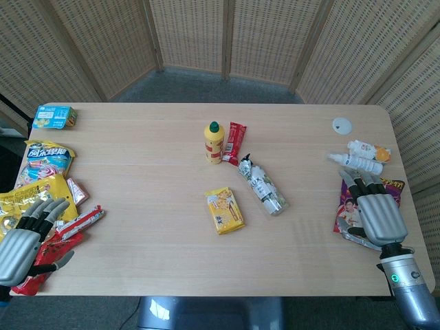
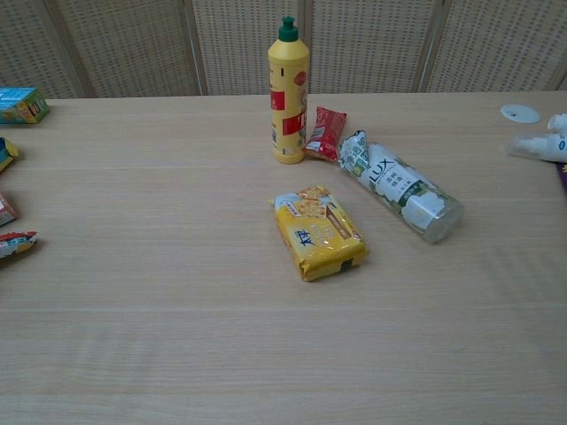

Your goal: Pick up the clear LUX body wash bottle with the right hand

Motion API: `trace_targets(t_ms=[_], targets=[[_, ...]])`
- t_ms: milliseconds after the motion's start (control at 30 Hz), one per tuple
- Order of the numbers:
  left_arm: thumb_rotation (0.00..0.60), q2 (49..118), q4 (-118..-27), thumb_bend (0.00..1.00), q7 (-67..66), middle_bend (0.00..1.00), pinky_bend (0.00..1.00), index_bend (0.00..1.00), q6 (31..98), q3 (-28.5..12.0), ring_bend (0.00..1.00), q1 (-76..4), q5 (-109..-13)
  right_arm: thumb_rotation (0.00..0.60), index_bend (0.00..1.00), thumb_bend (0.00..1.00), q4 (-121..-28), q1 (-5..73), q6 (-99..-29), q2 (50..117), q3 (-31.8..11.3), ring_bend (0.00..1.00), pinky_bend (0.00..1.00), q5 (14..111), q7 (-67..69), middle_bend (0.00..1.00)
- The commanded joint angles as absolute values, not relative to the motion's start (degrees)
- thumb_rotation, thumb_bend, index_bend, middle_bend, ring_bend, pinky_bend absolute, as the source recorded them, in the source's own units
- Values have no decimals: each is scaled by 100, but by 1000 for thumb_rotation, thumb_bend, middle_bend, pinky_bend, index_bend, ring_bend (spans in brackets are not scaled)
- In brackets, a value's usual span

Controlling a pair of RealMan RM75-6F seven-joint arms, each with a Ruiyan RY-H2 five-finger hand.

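Two robot hands are held above the near corners of a pale wooden table (image 1: 137, 261), both seen only in the head view. The right hand (image 1: 380, 214) is held above a purple snack bag (image 1: 347, 210), fingers loosely apart and holding nothing. The left hand (image 1: 26, 237) is held at the opposite near corner, fingers apart and empty, over a red wrapper (image 1: 65, 237) among a pile of snack packets (image 1: 42, 165).

Toward the middle of the table lies a yellow cracker packet (image 2: 318, 231). Just beyond it, a little to the right, the clear body wash bottle (image 2: 400, 185) lies on its side at a slant, its LUX label facing up and its near end pointing toward the right-hand side. It is well apart from the right hand.

Behind the bottle stands an upright yellow bottle with a green cap (image 2: 289, 89), with a small red packet (image 2: 325, 133) lying just beside it, near the far end of the clear bottle.

Along the right edge lie two white spray bottles (image 1: 361, 157) just beyond the right hand, and farther back a small white disc (image 1: 342, 124). At the far left corner sits a teal box (image 1: 53, 117).
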State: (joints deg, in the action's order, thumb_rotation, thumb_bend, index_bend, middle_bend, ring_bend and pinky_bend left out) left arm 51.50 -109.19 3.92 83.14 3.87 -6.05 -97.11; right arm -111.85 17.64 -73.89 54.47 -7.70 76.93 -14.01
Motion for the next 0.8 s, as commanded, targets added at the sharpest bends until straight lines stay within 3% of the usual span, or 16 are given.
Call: trace_targets(t_ms=[33, 467, 800], targets=[[534, 5147, -10913, 301, 393, 0, 0, 0, 8285, 375, 0, -629, -9703, 588, 0, 245, -11197, 1766, -7377, 5437, -776, 0, 0, 7656, -1412, 36], [533, 5155, -10941, 301, 363, 0, 0, 0, 8171, 319, 0, -738, -9672, 591, 0, 245, -11218, 1779, -7171, 5450, -694, 0, 0, 7591, -1255, 36], [534, 5256, -10837, 301, 423, 0, 0, 0, 7876, 244, 0, -933, -9504, 593, 0, 244, -11022, 2675, -5870, 6030, -871, 0, 0, 7185, -1274, 57]])
